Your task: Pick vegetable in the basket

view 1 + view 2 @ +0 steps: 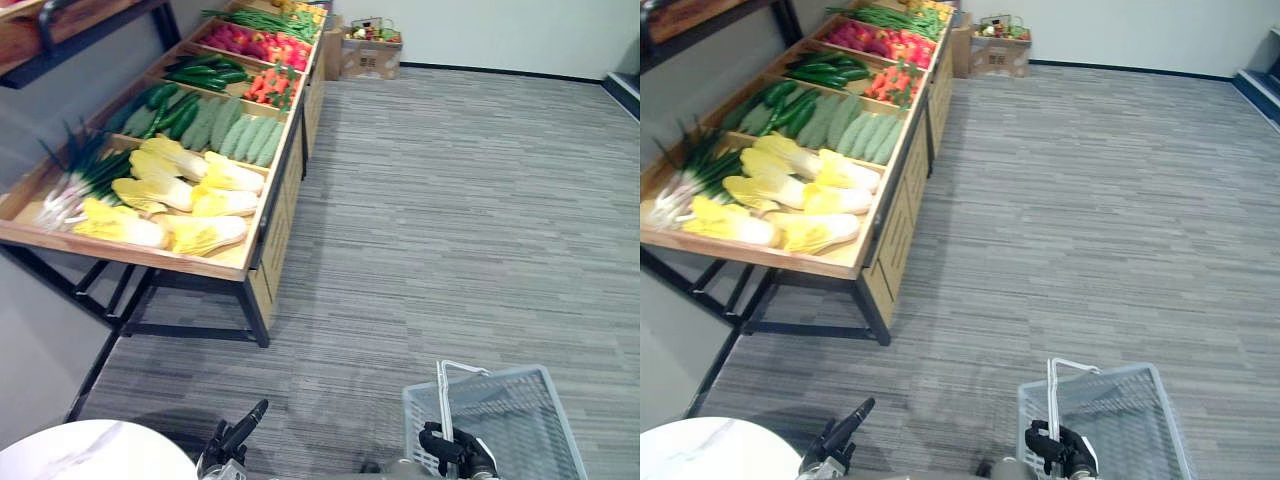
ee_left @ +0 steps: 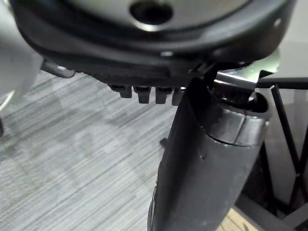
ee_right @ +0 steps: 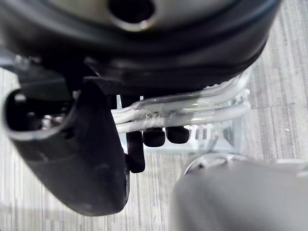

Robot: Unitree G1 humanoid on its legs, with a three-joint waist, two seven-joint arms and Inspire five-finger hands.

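Currently, R hand [image 1: 455,449] curled round basket handle [image 1: 441,392], L hand [image 1: 240,430] loosely open.

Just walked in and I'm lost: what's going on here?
A humanoid robot stands near a vegetable stand. Its right hand is curled round the handle of a basket, which looks empty. Its left hand is open and holds nothing. The cabbages and other vegetables lie on the stand, ahead and to the robot's left, so nothing has been picked yet.
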